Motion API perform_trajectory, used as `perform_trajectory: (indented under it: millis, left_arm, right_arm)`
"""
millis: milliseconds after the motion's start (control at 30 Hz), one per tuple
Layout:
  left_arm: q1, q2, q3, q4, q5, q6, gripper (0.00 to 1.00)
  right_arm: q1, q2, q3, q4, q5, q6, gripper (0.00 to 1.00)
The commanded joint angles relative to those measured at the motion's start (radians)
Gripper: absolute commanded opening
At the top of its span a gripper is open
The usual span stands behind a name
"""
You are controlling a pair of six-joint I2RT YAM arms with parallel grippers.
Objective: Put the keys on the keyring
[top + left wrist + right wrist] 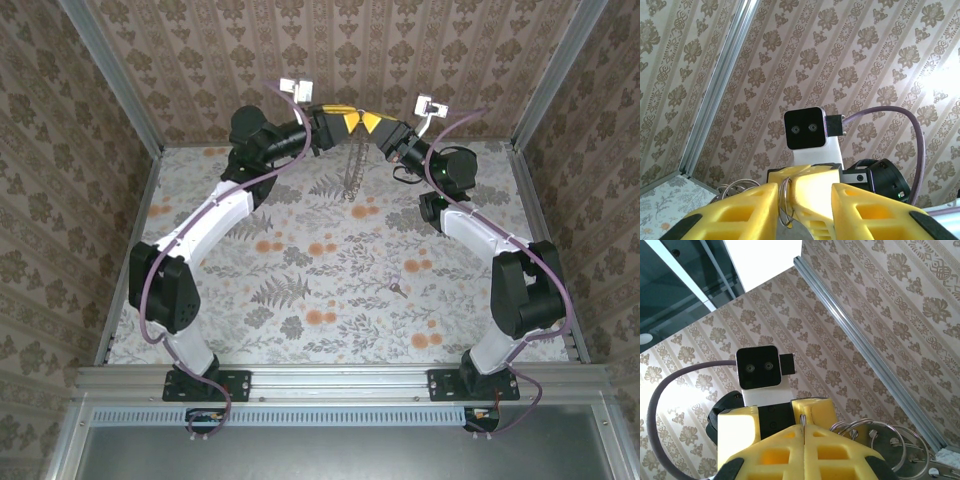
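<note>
Nearest to me, both arms are bolted at the front edge of a table [300, 300] covered in a floral pattern. Partway across it, right of centre, a small grey key [398, 290] lies flat on the surface, well apart from both grippers.

Both arms reach to the far side of the table, where their yellow fingertips meet in the air, close to the patterned back wall [350, 50]. The left gripper [345, 118] comes in from the left and the right gripper [368, 122] from the right, tip to tip. The keyring [351, 165] hangs from that meeting point as a thin metal chain, dangling straight down toward the tabletop.

From the left wrist, the left gripper's fingers [740, 212] stand partly apart. In the gap between them are a thin wire ring of the keyring, just beside the left-hand finger, and the tip of the right gripper. I cannot tell whether the left fingers press on either one.

From the right wrist, the right gripper's fingers [785, 450] are pressed together, with a sliver of metal pinched at the seam near the tips. Several metal rings of the keyring bunch just beside them. It appears to have hold of the keyring.

Each wrist faces the other arm's black-and-white camera block [805, 130], with patterned wallpaper beyond.
</note>
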Motion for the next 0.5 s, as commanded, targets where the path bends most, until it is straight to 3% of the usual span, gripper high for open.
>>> perform_trajectory:
  millis: [0, 300, 467]
  left_arm:
    - [-0.006, 0.013, 0.040, 0.017, 0.024, 0.019, 0.31]
    - [-0.012, 0.013, 0.026, 0.014, 0.027, 0.027, 0.27]
    - [-0.013, 0.016, 0.032, 0.015, 0.024, 0.030, 0.19]
  right_arm:
    - [0.000, -0.022, -0.007, 0.066, -0.002, 0.010, 0.00]
    - [0.000, -0.024, -0.010, 0.066, 0.000, 0.010, 0.00]
    - [-0.001, -0.026, -0.011, 0.066, 0.000, 0.011, 0.00]
